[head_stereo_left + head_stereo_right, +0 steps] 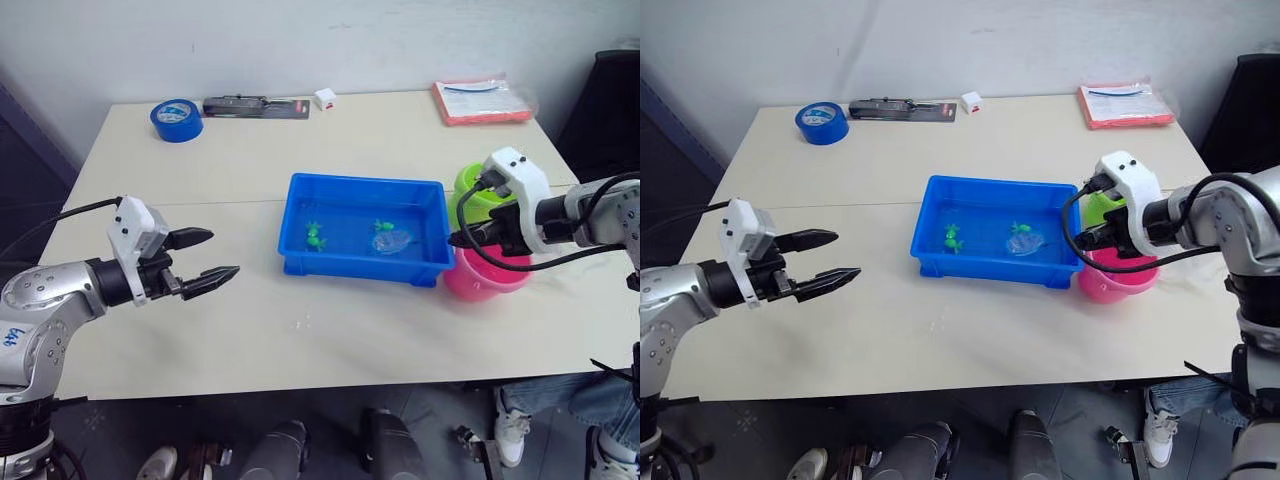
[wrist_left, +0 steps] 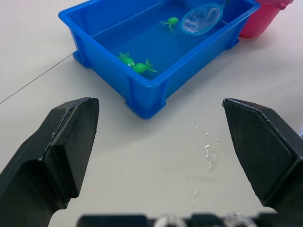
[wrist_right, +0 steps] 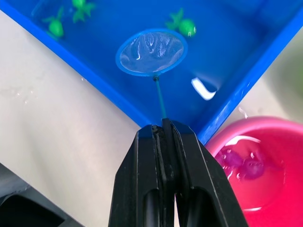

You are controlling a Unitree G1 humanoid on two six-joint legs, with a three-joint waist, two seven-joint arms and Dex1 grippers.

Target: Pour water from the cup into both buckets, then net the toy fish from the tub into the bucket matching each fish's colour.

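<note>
Cream desk [image 1: 250,330] under a white wall carries everything. At the left, the left gripper [image 1: 205,258] hovers over bare desk, jaws wide apart and empty. In the middle sits the blue tub [image 1: 360,262] with green fish [image 1: 316,237] in water and the net [image 3: 151,52] hoop lying in it. At the right, the right gripper [image 3: 163,130] has its jaws clamped on the net's stick, above the pink bucket [image 1: 485,277], which holds purple fish [image 3: 244,165]; the green bucket [image 1: 470,190] stands just behind.
</note>
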